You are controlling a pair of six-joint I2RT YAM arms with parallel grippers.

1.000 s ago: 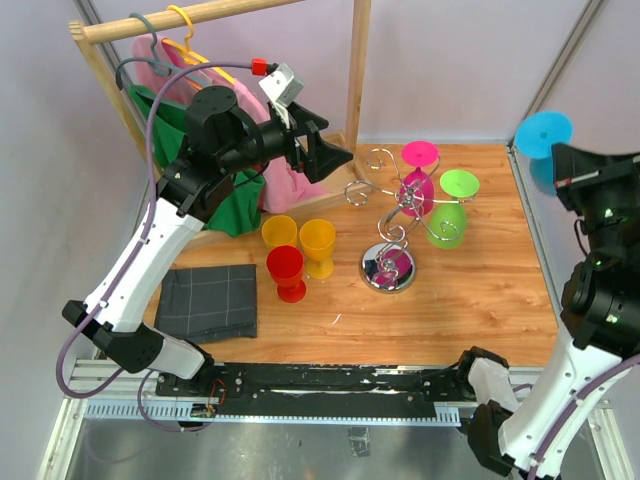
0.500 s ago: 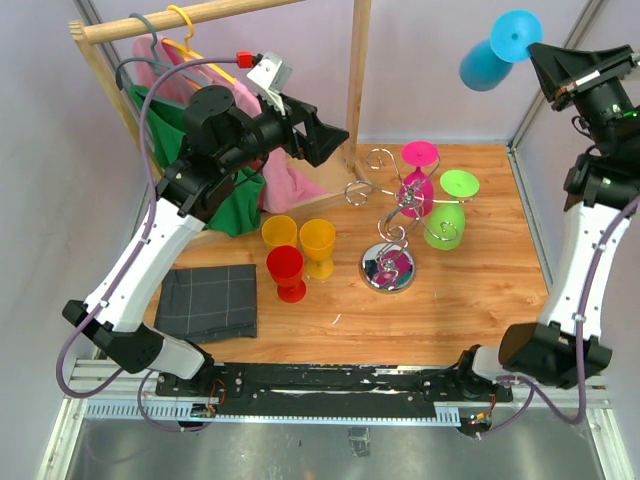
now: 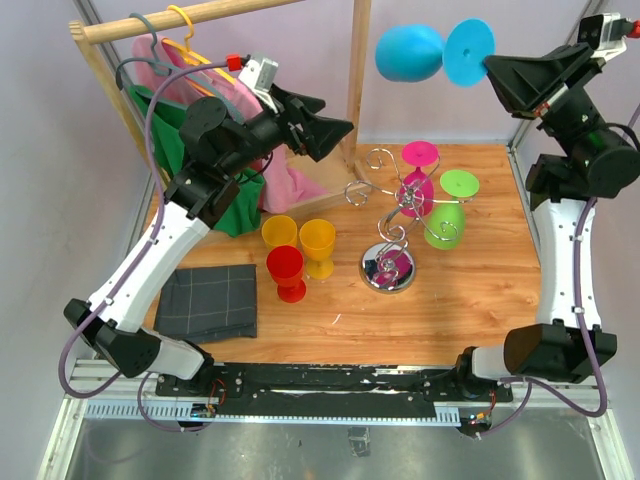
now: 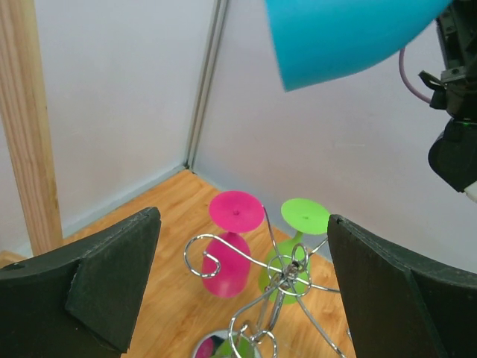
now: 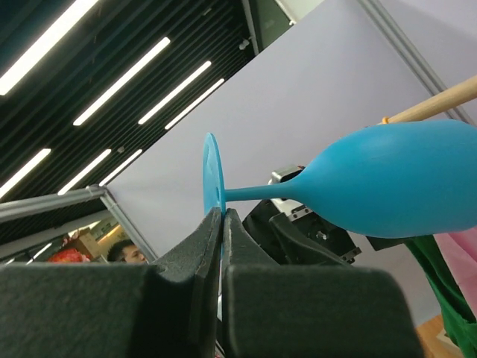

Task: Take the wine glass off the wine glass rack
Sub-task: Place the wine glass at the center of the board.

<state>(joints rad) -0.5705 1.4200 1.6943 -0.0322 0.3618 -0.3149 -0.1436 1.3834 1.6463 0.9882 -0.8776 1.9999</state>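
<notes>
Finding: over the last second the right pincer [image 3: 492,68] has swung a blue plastic wine glass [image 3: 412,52] from a spot out to the right of the shiny chrome wire rack with the round mirrored base [image 3: 388,272] up to a position high above it and toward its rear. The glass has also turned to lie roughly level. It touches no hook, so the removal itself appears done; what remains is probably setting it down.

The right pincer is clenched on the thin foot disc. The stem and bowl project away from the fingers, toward the rack's left side.

The left pincer [image 3: 335,130] stands released and empty, raised to the rack's left.

A pink glass [image 3: 417,185] and a green glass [image 3: 447,222] hang inverted on the rack.
</notes>
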